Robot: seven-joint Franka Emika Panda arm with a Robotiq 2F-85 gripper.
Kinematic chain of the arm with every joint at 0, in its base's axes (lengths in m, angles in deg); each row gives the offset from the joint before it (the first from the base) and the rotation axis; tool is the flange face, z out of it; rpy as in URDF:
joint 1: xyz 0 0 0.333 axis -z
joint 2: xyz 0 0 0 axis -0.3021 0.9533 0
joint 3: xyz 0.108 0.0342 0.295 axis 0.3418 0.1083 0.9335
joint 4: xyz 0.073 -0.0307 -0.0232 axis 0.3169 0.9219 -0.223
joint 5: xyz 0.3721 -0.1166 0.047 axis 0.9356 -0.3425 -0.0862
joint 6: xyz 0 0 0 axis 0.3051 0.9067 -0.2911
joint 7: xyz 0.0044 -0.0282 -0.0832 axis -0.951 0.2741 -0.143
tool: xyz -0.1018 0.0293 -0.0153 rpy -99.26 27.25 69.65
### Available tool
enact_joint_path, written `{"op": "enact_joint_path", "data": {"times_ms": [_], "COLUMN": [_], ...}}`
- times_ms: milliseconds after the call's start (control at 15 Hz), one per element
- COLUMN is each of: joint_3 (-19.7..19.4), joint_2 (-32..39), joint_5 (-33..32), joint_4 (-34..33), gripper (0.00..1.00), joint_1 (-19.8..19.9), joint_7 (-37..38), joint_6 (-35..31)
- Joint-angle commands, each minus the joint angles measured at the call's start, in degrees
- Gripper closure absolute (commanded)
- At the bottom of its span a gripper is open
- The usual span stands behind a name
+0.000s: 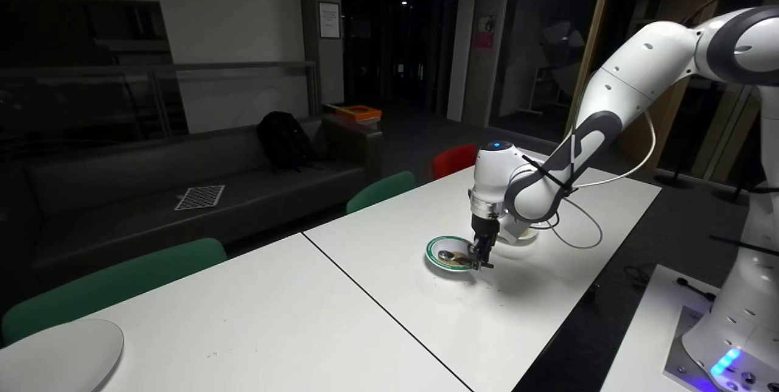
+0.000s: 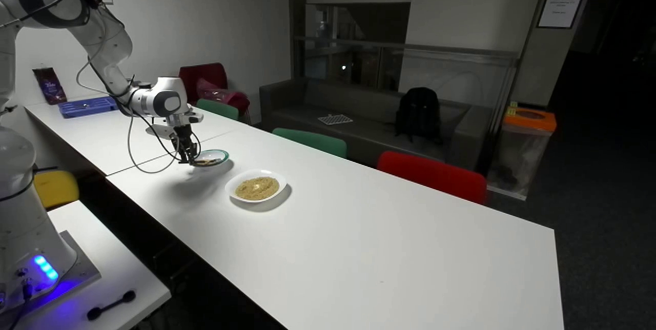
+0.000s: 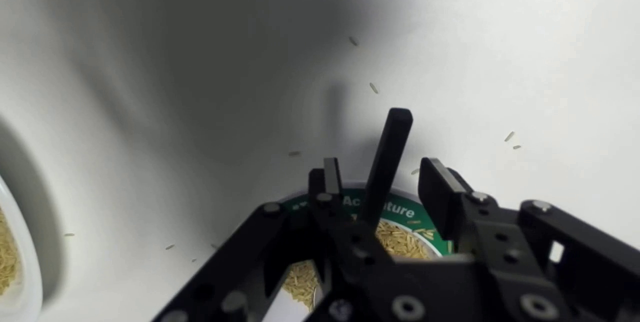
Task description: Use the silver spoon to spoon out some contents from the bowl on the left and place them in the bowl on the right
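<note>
Gripper (image 3: 379,178), jaws parted around the handle (image 3: 387,162) of the spoon (image 1: 448,255) resting in the green-rimmed bowl (image 1: 431,250), is apparently at the grasping step; next, close firmly on the handle before scooping grains (image 3: 400,240).

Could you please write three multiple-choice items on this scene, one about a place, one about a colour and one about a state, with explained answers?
1. Where does the head of the spoon lie?
A) on the bare table
B) in the bowl at the gripper
C) on the sofa

2. What colour is that bowl's rim band?
A) green
B) red
C) yellow

3. How do the gripper's jaws stand?
A) pressed together
B) out of view
C) apart

1 B: an exterior view shows the head inside the rim.
2 A: the green shows in all three views.
3 C: the wrist view shows gaps on either side of what looks like the spoon's dark handle.
</note>
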Motion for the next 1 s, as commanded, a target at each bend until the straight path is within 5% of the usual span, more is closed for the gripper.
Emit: {"op": "enact_joint_path", "data": {"times_ms": [0, 200, 933], "joint_3": [-1.3, -1.5, -1.7], "joint_2": [0.2, 0.4, -1.2], "joint_5": [-1.9, -2.2, -2.7], "joint_4": [-0.5, -0.5, -0.7], "gripper": [0.83, 1.0, 0.97], "joint_1": [-1.1, -1.3, -1.5], "joint_7": [2.2, 2.3, 2.1], "joint_6": [-0.1, 0.1, 1.4]}}
